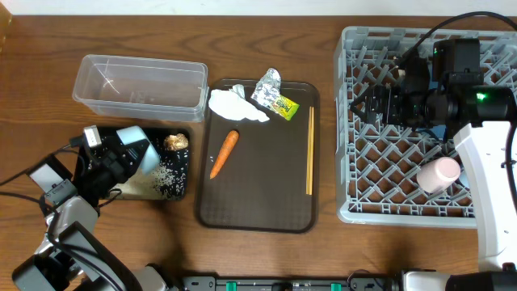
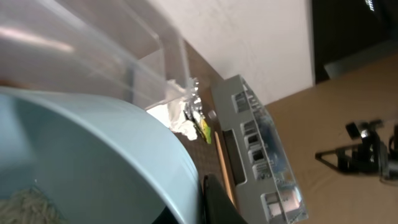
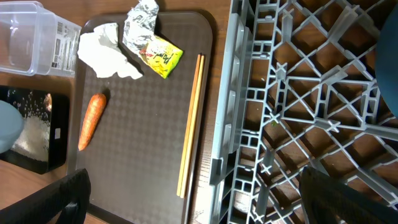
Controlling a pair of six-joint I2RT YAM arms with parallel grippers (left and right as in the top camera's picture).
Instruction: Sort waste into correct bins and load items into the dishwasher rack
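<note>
Pink cup racked at right; left gripper clamps light-blue cup over black tray, right gripper gapes; carrot, chopsticks lie unsorted.

Carrot and chopsticks on tray

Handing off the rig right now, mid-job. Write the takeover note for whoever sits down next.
Left hand shut on light-blue cup, over the black tray; rice grains and brown lump lie in that tray.
Right hand open above the rack; pink cup is in the rack.
Done: pink cup loaded, rice and lump binned.
Left: carrot, tissue, foil, wrapper and chopsticks on the brown serving tray; clear tub holds nothing; light-blue cup to rack.
</note>
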